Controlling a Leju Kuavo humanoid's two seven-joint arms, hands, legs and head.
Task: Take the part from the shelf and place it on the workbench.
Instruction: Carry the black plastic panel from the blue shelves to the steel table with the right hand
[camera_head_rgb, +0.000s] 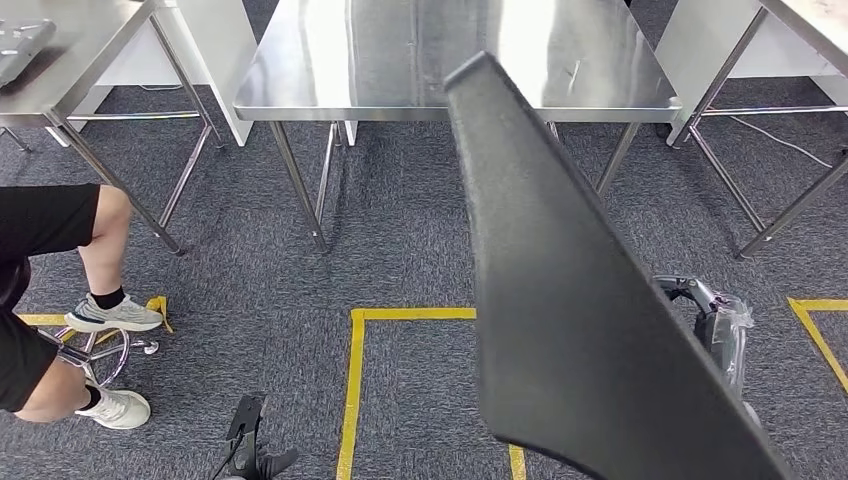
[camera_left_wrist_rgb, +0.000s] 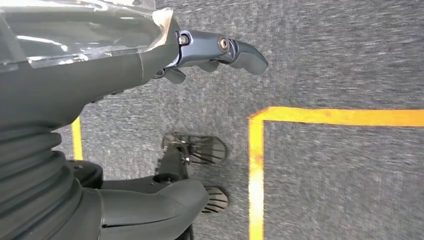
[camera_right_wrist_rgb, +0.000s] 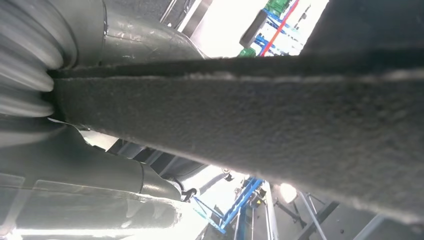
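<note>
The part (camera_head_rgb: 560, 280) is a long, flat, dark grey panel with a rough surface. It rises slanting from the lower right of the head view up to the picture's middle. My right hand (camera_head_rgb: 718, 325) grips it near its lower end, beside the panel's edge. Up close, the panel (camera_right_wrist_rgb: 260, 120) crosses the right wrist view with my right hand (camera_right_wrist_rgb: 90, 175) clamped around it. The steel workbench (camera_head_rgb: 400, 70) stands ahead, across the carpet. My left hand (camera_head_rgb: 250, 445) hangs low over the floor. In its wrist view, the left hand (camera_left_wrist_rgb: 90, 75) holds nothing, with the fingers (camera_left_wrist_rgb: 235, 50) apart from the thumb.
A person (camera_head_rgb: 60, 290) in black shorts and white shoes sits on a stool (camera_head_rgb: 95, 350) at the left. More steel tables stand at the far left (camera_head_rgb: 70, 50) and far right (camera_head_rgb: 800, 20). Yellow tape lines (camera_head_rgb: 355, 380) mark the grey carpet.
</note>
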